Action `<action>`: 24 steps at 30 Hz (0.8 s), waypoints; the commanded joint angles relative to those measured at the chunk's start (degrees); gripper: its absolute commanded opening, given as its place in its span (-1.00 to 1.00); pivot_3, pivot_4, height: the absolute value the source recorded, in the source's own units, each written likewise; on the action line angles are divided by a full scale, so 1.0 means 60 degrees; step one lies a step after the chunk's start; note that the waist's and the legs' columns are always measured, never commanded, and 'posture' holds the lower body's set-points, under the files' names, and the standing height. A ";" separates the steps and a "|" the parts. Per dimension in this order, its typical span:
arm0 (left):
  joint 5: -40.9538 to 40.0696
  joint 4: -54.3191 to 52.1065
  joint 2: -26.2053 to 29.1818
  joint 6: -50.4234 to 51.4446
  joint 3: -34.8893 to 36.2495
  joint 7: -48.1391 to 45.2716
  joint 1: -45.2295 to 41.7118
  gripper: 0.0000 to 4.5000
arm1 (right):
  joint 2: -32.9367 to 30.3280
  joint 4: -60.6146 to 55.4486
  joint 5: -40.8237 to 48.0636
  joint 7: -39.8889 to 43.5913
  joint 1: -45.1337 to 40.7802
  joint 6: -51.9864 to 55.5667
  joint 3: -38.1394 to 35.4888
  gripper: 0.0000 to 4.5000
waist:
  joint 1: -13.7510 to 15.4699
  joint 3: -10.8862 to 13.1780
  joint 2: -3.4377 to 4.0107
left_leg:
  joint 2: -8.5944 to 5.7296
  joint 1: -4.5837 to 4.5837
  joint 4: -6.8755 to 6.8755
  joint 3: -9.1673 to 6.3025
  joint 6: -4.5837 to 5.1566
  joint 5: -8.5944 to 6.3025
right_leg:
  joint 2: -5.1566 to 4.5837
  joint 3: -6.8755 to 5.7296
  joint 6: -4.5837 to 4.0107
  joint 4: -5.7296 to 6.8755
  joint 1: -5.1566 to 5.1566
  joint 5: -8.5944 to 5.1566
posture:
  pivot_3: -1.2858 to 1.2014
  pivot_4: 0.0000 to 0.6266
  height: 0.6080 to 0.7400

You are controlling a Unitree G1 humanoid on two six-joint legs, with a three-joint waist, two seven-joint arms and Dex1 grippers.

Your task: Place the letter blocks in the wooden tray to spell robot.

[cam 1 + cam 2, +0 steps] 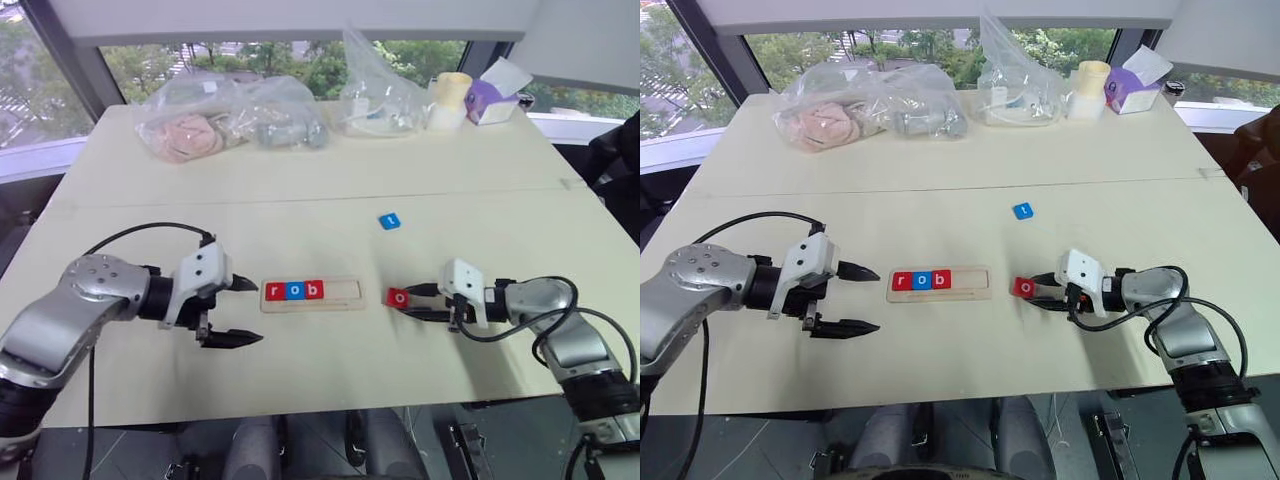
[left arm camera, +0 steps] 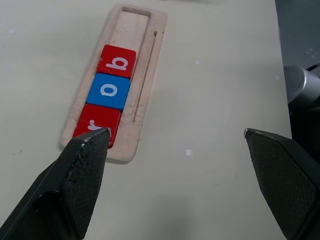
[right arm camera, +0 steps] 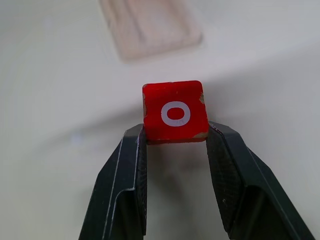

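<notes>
Over on the left, the left gripper [image 1: 238, 311] hangs just above the table [image 1: 320, 380], its two black fingers spread wide with nothing between them, pointing across toward the wooden tray [image 1: 313, 293]. From its wrist camera the tray's near end sits just beyond one fingertip [image 2: 97, 142].

The tray lies flat near the middle of the table's front half. Three blocks are already seated in its slot, packed against the left end — a red r [image 1: 274, 292], a blue o [image 1: 294, 291] and a red b [image 1: 314, 290], touching one another in a row. The right part of the slot is bare wood.

Just right of the tray, apart from it, comes the red o block [image 1: 399, 297]. The right gripper [image 1: 415, 303] has its fingers pinched on this tile — the wrist view shows a black finger pressed against each side of the tile's near end, letter facing up, with the tray's end blurred beyond it. The tile sits low, at or just off the tabletop; I cannot tell which.

Farther back and a little to the right of the tray, the blue t block [image 1: 389, 221] lies alone on the table, well apart from both grippers.

At the far edge sit clear plastic bags [image 1: 230, 120], a pale cup [image 1: 449, 100] and a purple tissue box [image 1: 490, 100].
</notes>
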 commanded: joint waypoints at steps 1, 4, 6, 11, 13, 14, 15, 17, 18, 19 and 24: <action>0.0028 0.0000 0.0011 -0.0209 0.0062 -0.0070 -0.0120 1.00 | 0.0282 -0.0804 0.0233 0.0239 -0.1043 0.0779 0.0507 -0.50 | -0.0001 0.0000 0.0000 | 0.0002 -0.0001 0.0000 0.0002 0.0000 0.0000 | 0.0001 0.0001 -0.0001 0.0014 -0.0010 0.0001 | 0.03 -0.52 0.98; 0.0139 0.0063 -0.0070 -0.0277 -0.0092 -0.0011 -0.0149 1.00 | 0.0160 -0.0728 0.0147 0.0973 -0.1615 0.1562 0.1210 -0.50 | 0.0106 -0.0001 -0.0001 | 0.0002 0.0001 0.0001 -0.0003 0.0001 0.0000 | 0.0006 -0.0003 -0.0007 0.0038 -0.0017 -0.0001 | 0.03 -0.52 0.98; 0.0032 -0.0136 -0.0133 0.0000 -0.0146 0.0114 -0.0325 1.00 | 0.0593 -0.0423 0.0016 0.0828 -0.2085 0.1530 0.1463 -0.50 | 0.0170 0.0000 -0.0002 | 0.0001 -0.0003 0.0005 -0.0009 0.0000 0.0000 | 0.0004 -0.0008 -0.0023 0.0041 -0.0012 0.0004 | 0.03 -0.52 0.98; -0.0370 -0.0769 -0.0257 0.1009 -0.0155 0.0525 -0.0830 1.00 | 0.1259 0.0380 -0.0581 0.0775 -0.2874 0.1005 0.2084 -0.50 | 0.0187 0.0001 -0.0003 | -0.0005 -0.0013 0.0028 0.0001 0.0001 0.0001 | -0.0006 -0.0005 -0.0021 0.0044 -0.0010 0.0008 | 0.03 -0.52 0.98; -0.0429 -0.0839 -0.0287 0.1185 -0.0180 0.0644 -0.0893 1.00 | 0.1342 0.0614 -0.0688 0.0817 -0.3026 0.0881 0.2178 -0.50 | 0.0220 0.0001 -0.0003 | -0.0006 -0.0012 0.0028 0.0001 0.0001 0.0001 | -0.0005 -0.0005 -0.0021 0.0046 -0.0010 0.0008 | 0.03 -0.52 0.98; -0.0457 -0.0874 -0.0309 0.1258 -0.0194 0.0696 -0.0916 1.00 | 0.1344 0.0755 -0.0753 0.0907 -0.3123 0.0874 0.2271 -0.50 | 0.0225 0.0001 -0.0003 | -0.0006 -0.0012 0.0028 0.0000 0.0001 0.0001 | -0.0004 -0.0005 -0.0020 0.0047 -0.0012 0.0007 | 0.03 -0.52 0.98; -0.0481 -0.0897 -0.0334 0.1314 -0.0200 0.0748 -0.0924 1.00 | 0.1302 0.0972 -0.0947 0.1041 -0.3239 0.0676 0.2447 -0.50 | 0.0224 0.0001 -0.0003 | -0.0006 -0.0012 0.0028 0.0000 0.0001 0.0001 | -0.0004 -0.0005 -0.0021 0.0049 -0.0012 0.0008 | 0.03 -0.52 0.98; -0.0514 -0.0910 -0.0377 0.1367 -0.0182 0.0834 -0.0898 1.00 | 0.1327 0.1446 -0.1216 0.1124 -0.3431 0.0330 0.2625 -0.50 | 0.0221 0.0001 -0.0003 | -0.0006 -0.0011 0.0028 0.0001 0.0001 0.0001 | -0.0002 -0.0005 -0.0021 0.0053 -0.0013 0.0008 | 0.03 -0.52 0.98; -0.0519 -0.0895 -0.0401 0.1369 -0.0165 0.0886 -0.0873 1.00 | 0.1347 0.1639 -0.1276 0.1195 -0.3505 0.0233 0.2672 -0.50 | 0.0220 0.0001 -0.0003 | -0.0006 -0.0011 0.0028 0.0001 0.0002 0.0001 | -0.0002 -0.0005 -0.0021 0.0053 -0.0014 0.0008 | 0.03 -0.52 0.98; -0.0514 -0.0872 -0.0420 0.1358 -0.0152 0.0932 -0.0849 1.00 | 0.1390 0.1793 -0.1292 0.1224 -0.3566 0.0193 0.2678 -0.50 | 0.0220 0.0001 -0.0003 | -0.0006 -0.0009 0.0028 0.0000 0.0002 0.0002 | -0.0002 -0.0005 -0.0020 0.0058 -0.0012 0.0007 | 0.03 -0.52 0.98; -0.0531 -0.0890 -0.0445 0.1249 -0.0107 0.1048 -0.0593 1.00 | 0.1604 0.2149 -0.1320 0.1290 -0.3747 0.0131 0.2644 -0.50 | 0.0216 0.0001 -0.0003 | -0.0006 -0.0007 0.0029 0.0000 0.0001 0.0002 | -0.0002 -0.0005 -0.0022 0.0066 -0.0014 0.0009 | 0.03 -0.52 0.98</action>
